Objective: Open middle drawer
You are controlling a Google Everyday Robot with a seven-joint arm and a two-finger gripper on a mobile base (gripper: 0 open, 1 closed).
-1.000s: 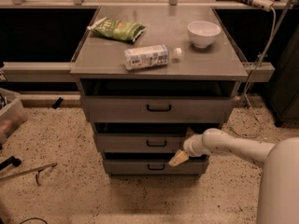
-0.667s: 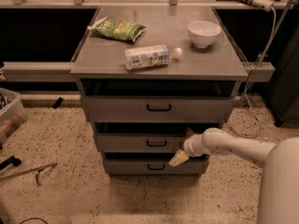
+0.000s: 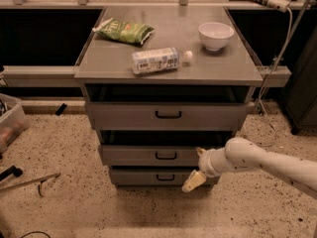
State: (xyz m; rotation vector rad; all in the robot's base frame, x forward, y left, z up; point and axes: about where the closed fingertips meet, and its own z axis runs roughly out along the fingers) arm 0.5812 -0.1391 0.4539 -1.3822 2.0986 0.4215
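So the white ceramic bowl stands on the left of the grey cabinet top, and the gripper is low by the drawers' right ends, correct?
No: the camera view shows the white ceramic bowl on the right of the grey cabinet top. The gripper is low by the drawers' right ends, near the grey middle drawer.

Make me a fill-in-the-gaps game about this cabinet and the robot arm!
The bowl on the cabinet is ____.
The bottle lies on its ____.
The cabinet has ____ drawers.
The gripper is to the ____ of the handle on the middle drawer.
Missing words: white, side, three, right.
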